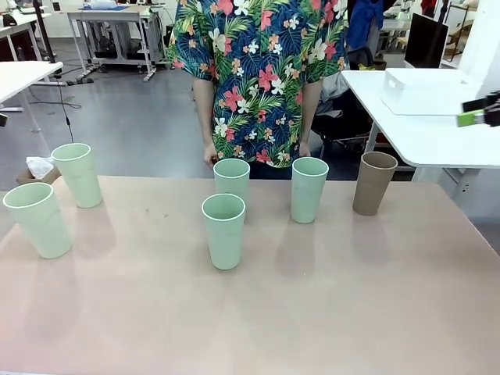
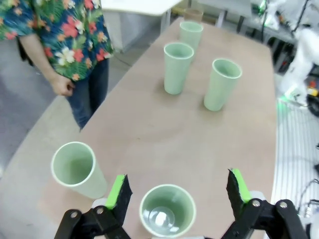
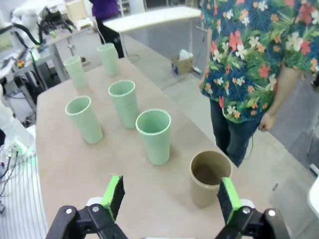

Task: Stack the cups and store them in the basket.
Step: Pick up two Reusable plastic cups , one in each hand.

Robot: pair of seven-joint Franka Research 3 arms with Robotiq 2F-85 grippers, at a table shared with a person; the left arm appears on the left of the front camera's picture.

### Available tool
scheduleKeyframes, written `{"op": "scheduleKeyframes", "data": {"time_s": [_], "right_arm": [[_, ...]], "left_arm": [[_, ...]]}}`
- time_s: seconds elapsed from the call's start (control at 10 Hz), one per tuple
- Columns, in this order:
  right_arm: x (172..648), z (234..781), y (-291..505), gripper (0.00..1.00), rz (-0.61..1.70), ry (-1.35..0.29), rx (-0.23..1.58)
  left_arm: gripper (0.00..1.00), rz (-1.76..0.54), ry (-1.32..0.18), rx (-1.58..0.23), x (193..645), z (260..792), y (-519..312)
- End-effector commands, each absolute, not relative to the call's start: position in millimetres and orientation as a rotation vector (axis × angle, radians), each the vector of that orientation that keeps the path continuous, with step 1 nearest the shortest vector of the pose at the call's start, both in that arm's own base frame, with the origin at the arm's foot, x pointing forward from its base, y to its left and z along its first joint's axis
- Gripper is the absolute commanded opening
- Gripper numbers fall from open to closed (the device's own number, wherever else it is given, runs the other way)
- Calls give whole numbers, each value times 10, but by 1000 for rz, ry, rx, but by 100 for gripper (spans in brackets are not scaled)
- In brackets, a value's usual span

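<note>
Front cam: I see five pale mint plastic tumblers [image 1: 223, 230] plus one tan-brown plastic tumbler [image 1: 373, 183] on the beige table [image 1: 351, 312], white rectangular plastic basket [image 1: 422, 100] on the side table [image 1: 437, 142]. Left wrist: left gripper [image 2: 178, 189] spread wide over a mint tumbler. Right wrist: right gripper [image 3: 170, 196] gapes empty.

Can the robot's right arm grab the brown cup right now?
Probably yes. The right gripper is open and pointed toward the brown cup, with nothing between them, and the cup stands apart from the others.

Tan table [image 1: 351, 312], person in floral shirt [image 1: 258, 62] behind it, white side table [image 1: 422, 141], dark monitor [image 1: 426, 39].
</note>
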State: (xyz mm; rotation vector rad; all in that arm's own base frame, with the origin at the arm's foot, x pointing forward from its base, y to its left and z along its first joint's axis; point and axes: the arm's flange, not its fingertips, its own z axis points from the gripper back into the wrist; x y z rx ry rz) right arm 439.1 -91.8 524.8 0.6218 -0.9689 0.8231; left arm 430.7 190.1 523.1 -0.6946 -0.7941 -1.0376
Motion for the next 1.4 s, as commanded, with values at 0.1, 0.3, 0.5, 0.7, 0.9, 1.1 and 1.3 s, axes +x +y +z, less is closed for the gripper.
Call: {"op": "scheduleKeyframes", "data": {"time_s": [0.1,0.3,0.5,0.7,0.9,1.1,1.3], "right_arm": [[5012,4813,-1106,100,865,-1041,760],[5180,4480,-1187,100,893,-1102,824],[5232,4250,-1260,100,902,-1133,863],[5250,3931,-1314,100,939,-1141,838],[5198,4003,-1300,100,901,-1097,852],[5198,4003,-1300,100,901,-1097,852],[5202,3912,-1321,100,914,-1101,853]], "left_arm": [[100,-1049,-935,-774,4483,4947,2533],[100,-1094,-1065,-817,4454,4568,3074],[100,-1105,-1095,-933,4399,4261,3394],[100,-1143,-1100,-1019,4412,3995,3480],[100,-1098,-1105,-971,4289,3963,3426],[100,-1098,-1105,-971,4289,3963,3426],[100,-1107,-1102,-993,4354,3907,3463]]}}
